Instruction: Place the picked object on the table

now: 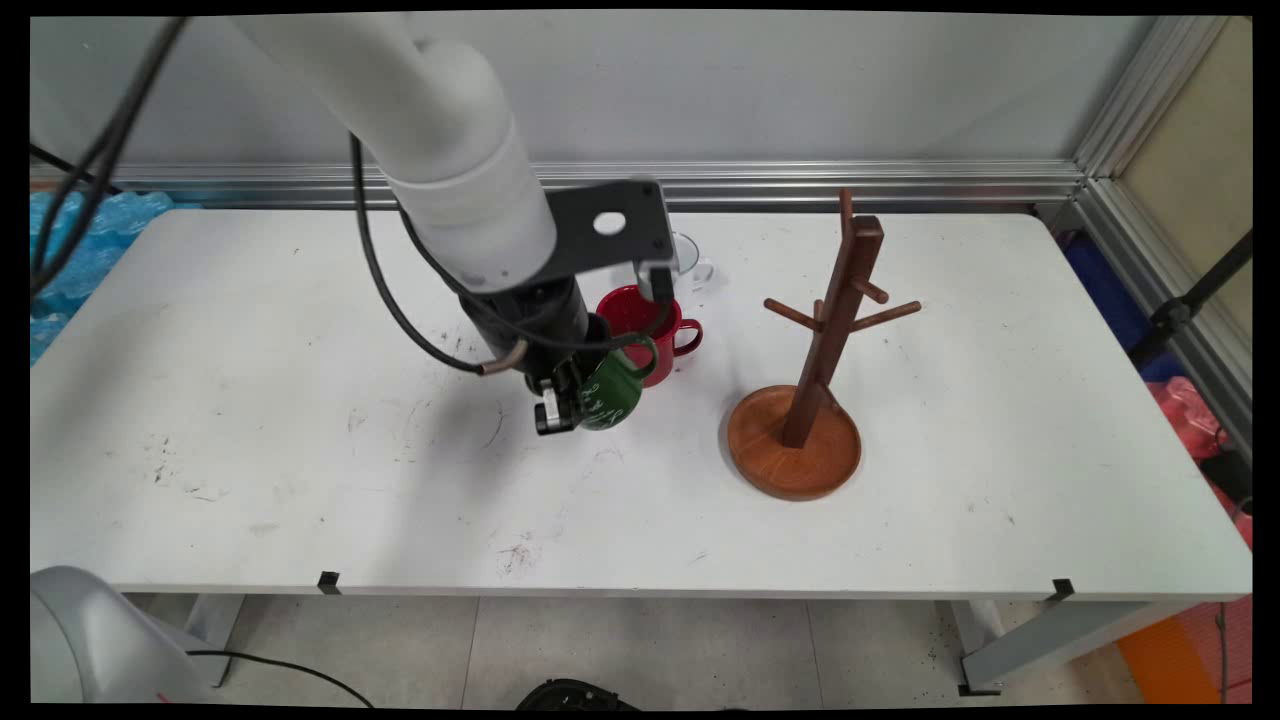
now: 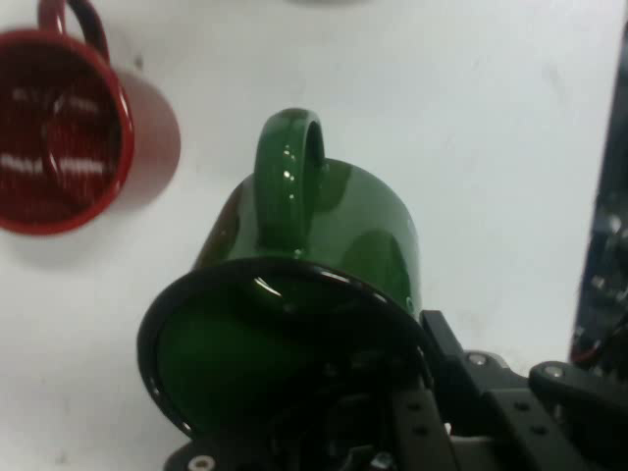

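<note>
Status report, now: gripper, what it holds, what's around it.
Gripper shut on green mug, gripping its rim, mug tilted. Red mug upright just behind. Wooden mug tree to the right, pegs bare.

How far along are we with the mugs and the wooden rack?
Done: nothing hangs on the wooden mug tree; all its pegs are bare. In hand: the gripper is shut on the green mug, gripping its rim, tilted with the handle up, left of the tree. Left: the red mug stands upright on the table behind it, and a white mug sits farther back, partly hidden.
</note>
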Controlling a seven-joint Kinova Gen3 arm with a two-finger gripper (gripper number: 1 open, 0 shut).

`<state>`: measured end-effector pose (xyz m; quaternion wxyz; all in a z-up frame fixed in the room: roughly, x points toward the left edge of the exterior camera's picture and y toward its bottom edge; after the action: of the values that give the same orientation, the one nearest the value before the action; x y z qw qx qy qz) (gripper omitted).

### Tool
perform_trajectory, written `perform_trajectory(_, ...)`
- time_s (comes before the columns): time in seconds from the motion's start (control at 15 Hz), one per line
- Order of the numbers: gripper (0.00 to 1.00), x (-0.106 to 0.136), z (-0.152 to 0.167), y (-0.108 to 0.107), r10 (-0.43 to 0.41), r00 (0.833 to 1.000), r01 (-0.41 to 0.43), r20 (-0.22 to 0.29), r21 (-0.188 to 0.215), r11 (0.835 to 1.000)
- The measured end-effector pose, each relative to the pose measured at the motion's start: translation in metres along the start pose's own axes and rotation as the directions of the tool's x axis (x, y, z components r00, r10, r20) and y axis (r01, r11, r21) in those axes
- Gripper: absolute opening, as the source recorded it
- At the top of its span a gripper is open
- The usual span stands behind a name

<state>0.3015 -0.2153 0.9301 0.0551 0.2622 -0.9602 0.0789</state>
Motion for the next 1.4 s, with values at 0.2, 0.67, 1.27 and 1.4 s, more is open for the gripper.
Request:
perform_trajectory(0.2,0.0,0.006,0.018,0.002,0.0,0.998,-0.002,0.069,0.02,1.0)
perform_trajectory(0.67,0.0,0.017,0.057,0.006,0.001,0.98,-0.01,0.199,0.046,0.999)
perform_trajectory(1.27,0.0,0.03,0.094,0.011,0.009,0.959,-0.028,0.283,0.065,0.998)
perform_trajectory(1.4,0.0,0.033,0.1,0.011,0.01,0.955,-0.032,0.296,0.07,0.997)
